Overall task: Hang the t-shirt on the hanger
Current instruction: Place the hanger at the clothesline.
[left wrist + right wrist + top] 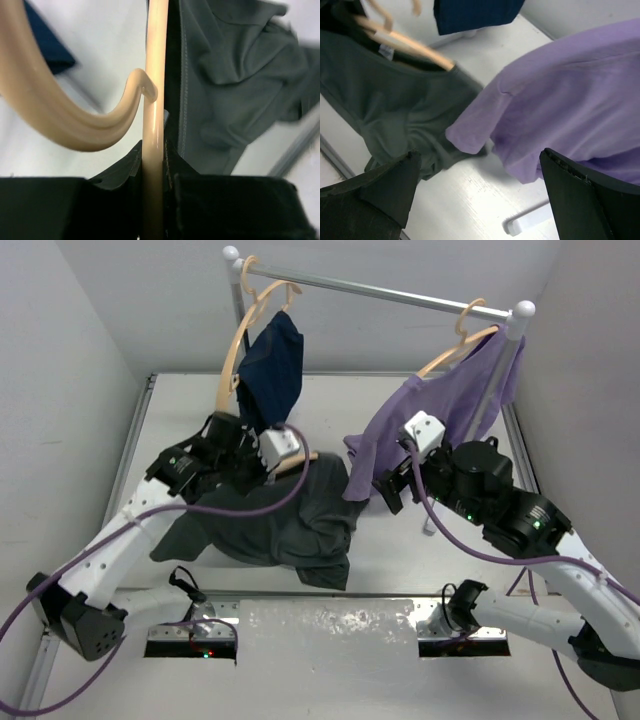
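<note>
Fingers (125, 175) of the left gripper (152, 167) pinch the hanger (152, 120) tight on its slim bar. The t-shirt (235, 90) hangs against that bar just beside them, on the right in the left wrist view. From above, the t-shirt hangs in the air between the two arms, its upper edge raised at the hanger. The right gripper (480, 155) is spread wide and holds nothing, near the lilac shirt (570, 110). Count: three hangers and three garments, with the navy garment (272, 365) and lilac shirt hanging from one rail (390, 292); two grippers.
</note>
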